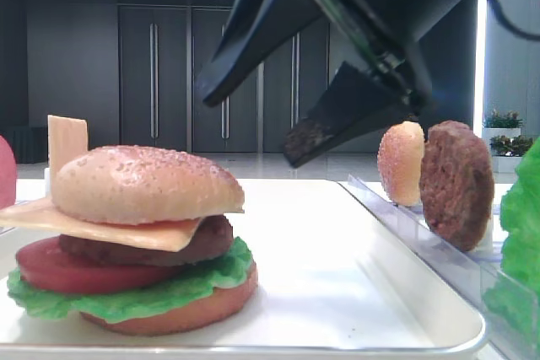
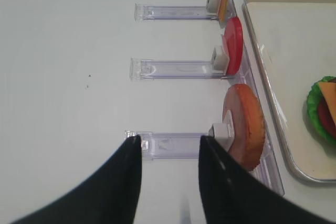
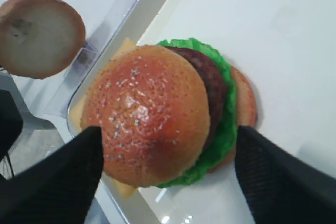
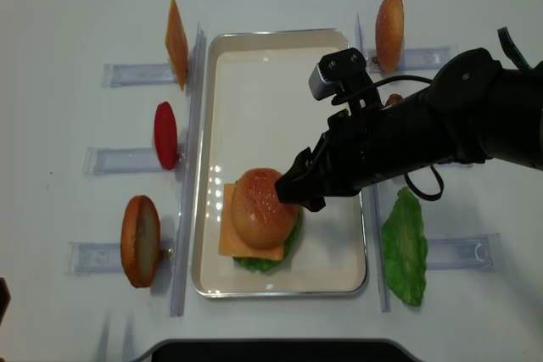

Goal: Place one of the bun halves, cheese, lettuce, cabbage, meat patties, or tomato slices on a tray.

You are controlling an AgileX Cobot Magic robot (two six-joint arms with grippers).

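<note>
Overhead, white table (image 4: 76, 57), dark doors (image 1: 152, 73)

Evenly, brightly lit from overhead; small glare spots on the tray (image 4: 344, 146) rim, soft shadows beside it. Blurred black fingers (image 3: 58, 182) near the tray; dim background behind.

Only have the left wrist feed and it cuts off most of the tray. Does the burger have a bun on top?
Observer: Yes. A seeded bun top caps the stack on the tray.
Operator: Where's the right gripper?
Observer: The right gripper hangs open above that bun top, clear of it in the low side view.
Operator: Any meat outside the tray?
Observer: One patty stands on edge to the right of the tray.
</note>
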